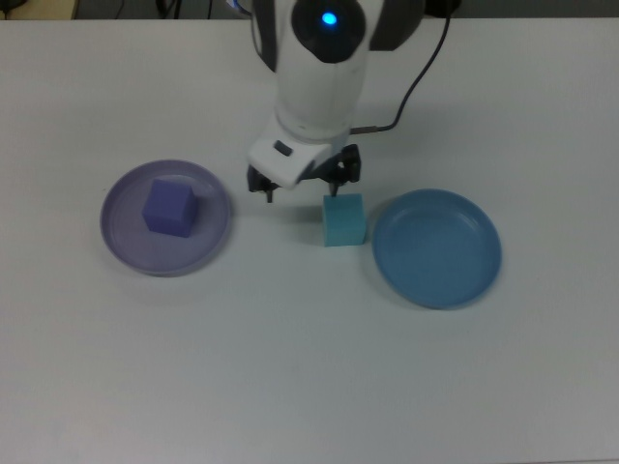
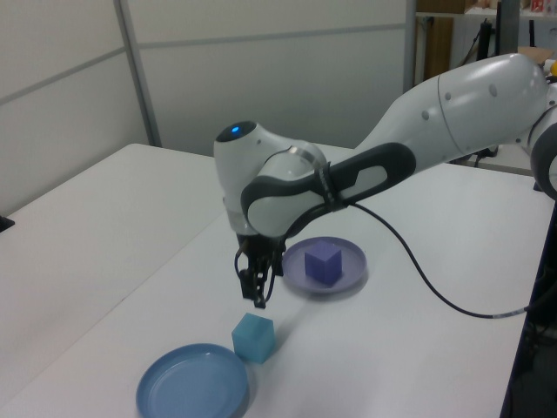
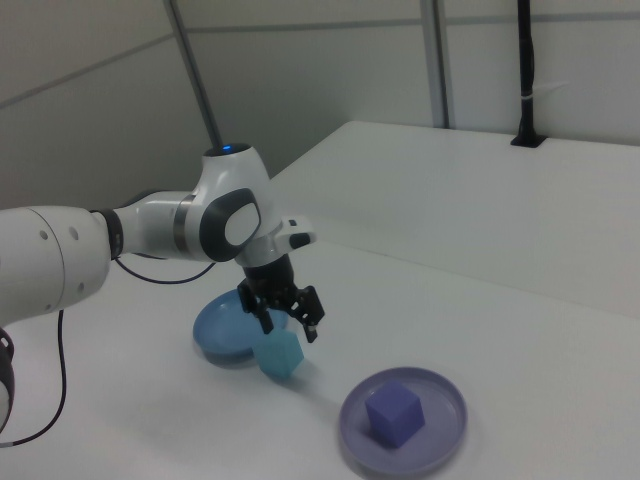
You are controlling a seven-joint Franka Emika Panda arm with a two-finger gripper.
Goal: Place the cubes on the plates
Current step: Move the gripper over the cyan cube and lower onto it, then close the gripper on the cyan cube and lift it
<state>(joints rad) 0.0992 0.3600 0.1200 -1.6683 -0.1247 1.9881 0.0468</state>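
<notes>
The purple cube [image 1: 171, 208] sits inside the pale purple plate [image 1: 124, 246]. It rests close to the plate's middle. In the right view the same cube [image 3: 393, 412] shows in the middle of its plate [image 3: 450, 425], near the bottom of the picture.

The turquoise cube [image 1: 343, 219] sits on the white bench [image 1: 290, 367], not on any plate. It is just beside the blue plate [image 1: 437, 248], on the top view's left of it. A thin strip of bench seems to show between them there, but it is hard to be sure they are apart. The blue plate has nothing in it. In the left view the turquoise cube [image 2: 253, 337] stands close to the blue plate [image 2: 192, 383], and the purple plate [image 2: 348, 270] lies farther back.

The gripper [image 1: 303, 187] hangs between the two plates, above the bench and close to the turquoise cube. Its fingers are spread apart and hold nothing. In the right view the gripper [image 3: 289, 318] is just above the turquoise cube [image 3: 278, 354], with its two dark fingers pointing down. In the left view the gripper [image 2: 258, 287] hangs a little above that cube and does not touch it.

A black cable [image 2: 435, 296] runs from the arm [image 2: 383, 157] across the bench.
</notes>
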